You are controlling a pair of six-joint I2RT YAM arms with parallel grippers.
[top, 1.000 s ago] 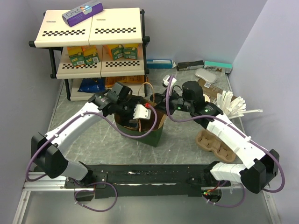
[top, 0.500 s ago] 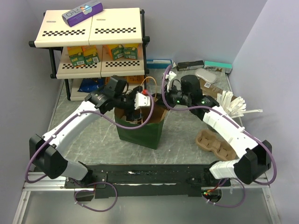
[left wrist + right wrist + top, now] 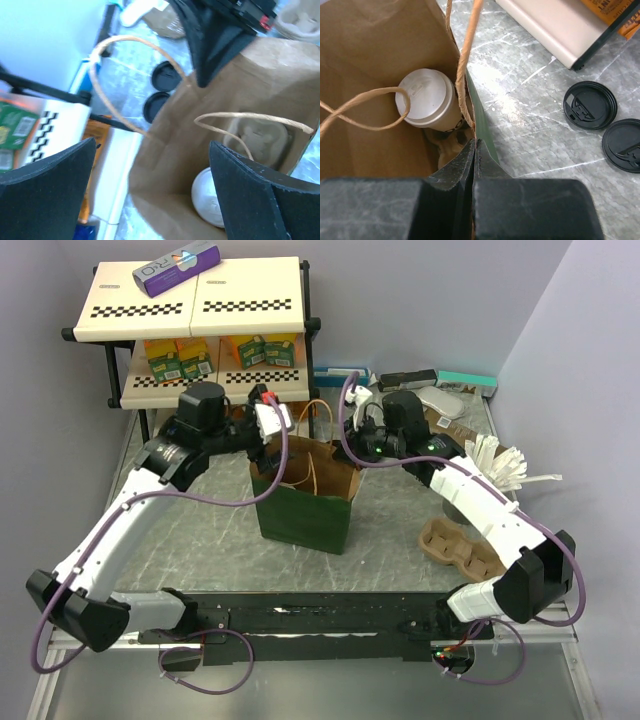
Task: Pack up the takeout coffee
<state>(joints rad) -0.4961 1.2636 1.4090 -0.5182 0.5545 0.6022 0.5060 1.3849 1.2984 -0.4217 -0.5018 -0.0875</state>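
the white-lidded paper coffee cup (image 3: 427, 97) sits inside the green paper bag (image 3: 300, 515), right gripper (image 3: 475, 150) pinched tight on the bag's rim, left gripper (image 3: 150, 155) spread wide above

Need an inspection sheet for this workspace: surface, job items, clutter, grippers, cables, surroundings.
Surface: grey marbled table, nothing spilled seen.
Job's things: lidded cup upright inside paper bag.
Clutter: two black lids beside the bag; pulp tray; tumbler of white sticks.
Grippers: left gripper open above the bag; right gripper shut on its rim.
Cables: purple cables loop along both arms, none visibly snagged.
Surroundings: shelf rack back-left, boxes along the far wall.
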